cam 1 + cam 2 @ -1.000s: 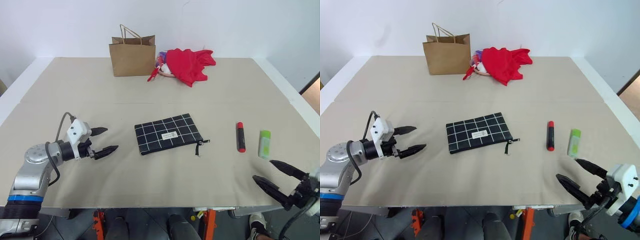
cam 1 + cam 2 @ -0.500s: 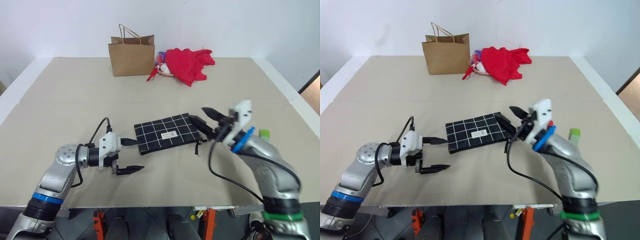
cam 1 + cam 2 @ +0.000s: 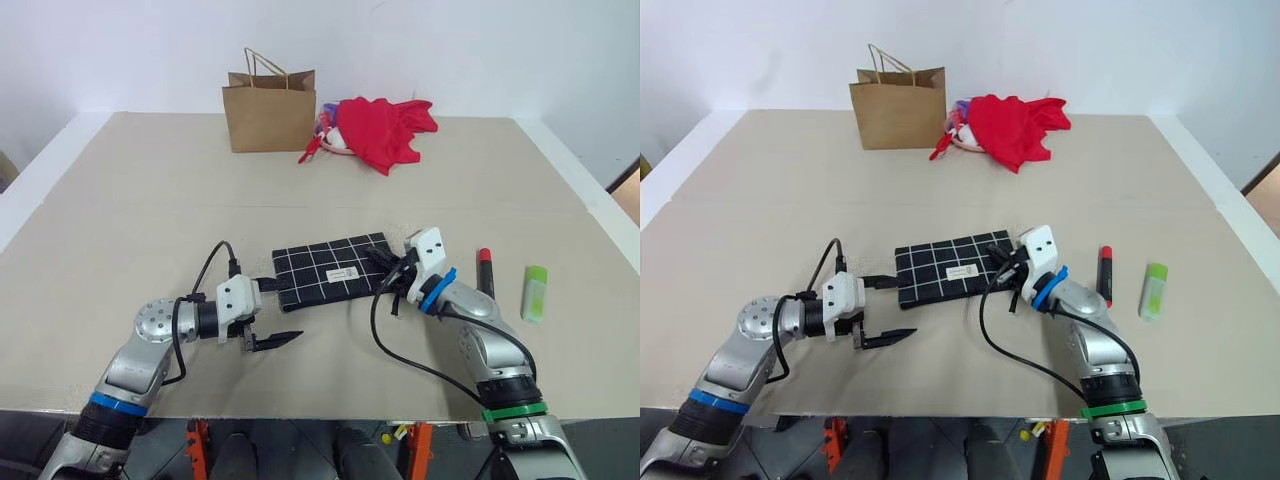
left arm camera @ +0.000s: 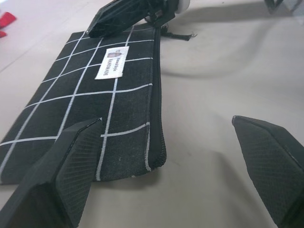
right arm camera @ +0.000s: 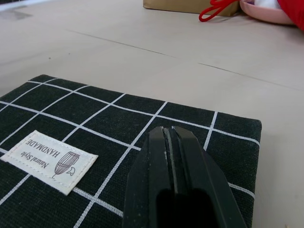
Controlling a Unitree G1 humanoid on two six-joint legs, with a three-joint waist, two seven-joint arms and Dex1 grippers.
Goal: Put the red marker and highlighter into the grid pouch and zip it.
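with the right gripper (image 3: pixel 1002 266) fingers clenched empty over the grid pouch (image 3: pixel 325 269) and the left gripper (image 3: pixel 272 313) fingers released at its end, the pouch could slide unopened.

Table (image 3: pixel 150 200): wide, beige, spans the frame.
Bag (image 3: pixel 268 110): brown paper, upright, top centre.
Red cloth (image 3: pixel 382 128): heaped just right of the bag.
Pouch (image 3: pixel 325 268): flat at centre.
Marker (image 3: pixel 486 272): right of centre.
Highlighter (image 3: pixel 534 292): just right of the marker, apart.
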